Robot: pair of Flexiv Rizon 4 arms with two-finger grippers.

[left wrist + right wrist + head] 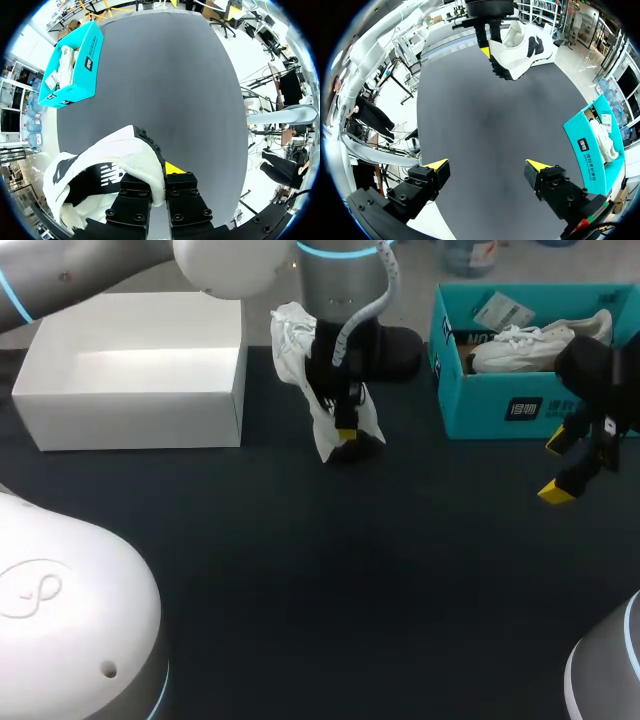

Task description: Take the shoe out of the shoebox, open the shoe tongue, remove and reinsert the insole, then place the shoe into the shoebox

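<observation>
Yellow-tipped, the left gripper [165,172] is clamped on the heel end of the white fabric sneaker with a black logo [296,340], holding it over the dark table [350,590]. The sneaker is between the white cardboard box [130,400] and the teal cardboard shoebox [500,405]. The right gripper [556,468] hangs wide open and empty just before the shoebox.

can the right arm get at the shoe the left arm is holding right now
Probably yes. The right end effector is open and faces the shoe, with only bare table between them. The left end effector grips just one end, leaving the rest exposed.
</observation>
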